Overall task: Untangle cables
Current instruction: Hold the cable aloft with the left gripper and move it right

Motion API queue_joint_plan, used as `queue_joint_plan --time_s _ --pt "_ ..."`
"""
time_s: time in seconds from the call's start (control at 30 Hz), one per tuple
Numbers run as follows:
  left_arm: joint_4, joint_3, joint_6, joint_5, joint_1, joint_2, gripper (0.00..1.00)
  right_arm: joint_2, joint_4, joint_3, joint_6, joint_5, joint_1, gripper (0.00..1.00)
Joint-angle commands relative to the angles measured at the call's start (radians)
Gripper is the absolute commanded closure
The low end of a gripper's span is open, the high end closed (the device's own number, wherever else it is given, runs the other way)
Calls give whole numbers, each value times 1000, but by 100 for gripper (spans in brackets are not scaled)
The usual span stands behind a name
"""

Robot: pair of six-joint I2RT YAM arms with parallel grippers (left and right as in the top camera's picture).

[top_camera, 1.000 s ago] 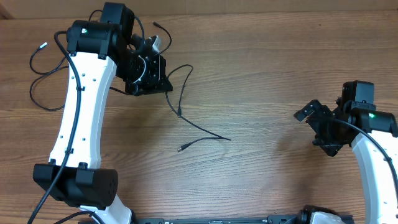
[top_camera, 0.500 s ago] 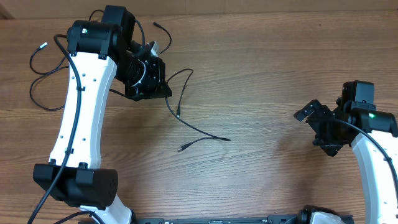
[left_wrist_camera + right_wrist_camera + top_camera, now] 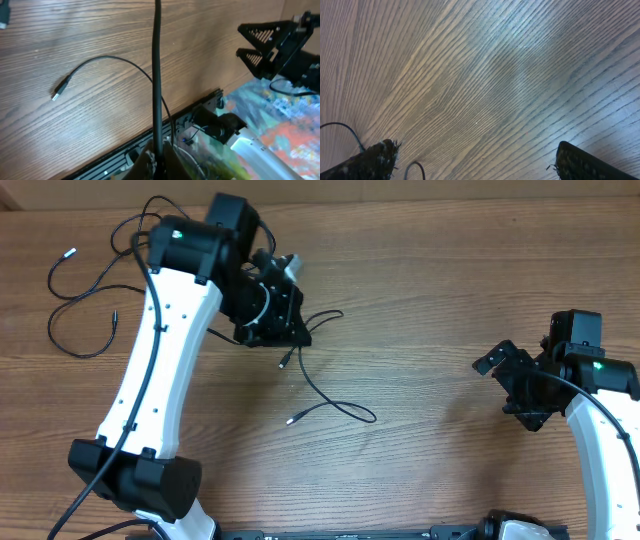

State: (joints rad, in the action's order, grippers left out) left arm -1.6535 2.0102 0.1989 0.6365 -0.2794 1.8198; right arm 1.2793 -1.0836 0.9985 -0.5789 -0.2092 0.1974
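Starting overhead: the left tool (image 3: 285, 332) has swung right from the upper-left corner toward the middle of the tabletop (image 3: 430, 280). It is clamped on one cable (image 3: 322, 388), and the loose length has been dragged along and trails below it, with a plug (image 3: 284, 362) just under the tool. The other cables (image 3: 60, 347) remain looped at the far left, silvery tip (image 3: 68, 252) among them, one still running to under the left tool, near the pulled strand. Judgement: one cord is being drawn clear of the rest, and separation is under way but not finished. The right tool (image 3: 505, 390) has not moved from near the right edge. Left wrist view: the cable (image 3: 157, 75) runs straight up from the pinched left tool (image 3: 155, 167), and another length arcs beside it, ending in a plug (image 3: 57, 94). Right wrist view: the fingers (image 3: 375, 160) are spread wide over bare wood, holding nothing.
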Motion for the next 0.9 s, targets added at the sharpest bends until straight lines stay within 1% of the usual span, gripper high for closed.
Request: queue_joint_plan --time_s 0.0,0.1,0.67,0.87 --pt "10 8 -10 -25 -37 4 96 -6 4 23 4 7 3 0" --pt "17 8 7 -43 -53 4 96 -6 4 23 4 7 3 0" --pt "39 8 6 -46 -117 4 96 -6 4 23 4 7 3 0" --pt "43 8 8 -111 -149 4 96 -6 4 23 4 7 3 0"
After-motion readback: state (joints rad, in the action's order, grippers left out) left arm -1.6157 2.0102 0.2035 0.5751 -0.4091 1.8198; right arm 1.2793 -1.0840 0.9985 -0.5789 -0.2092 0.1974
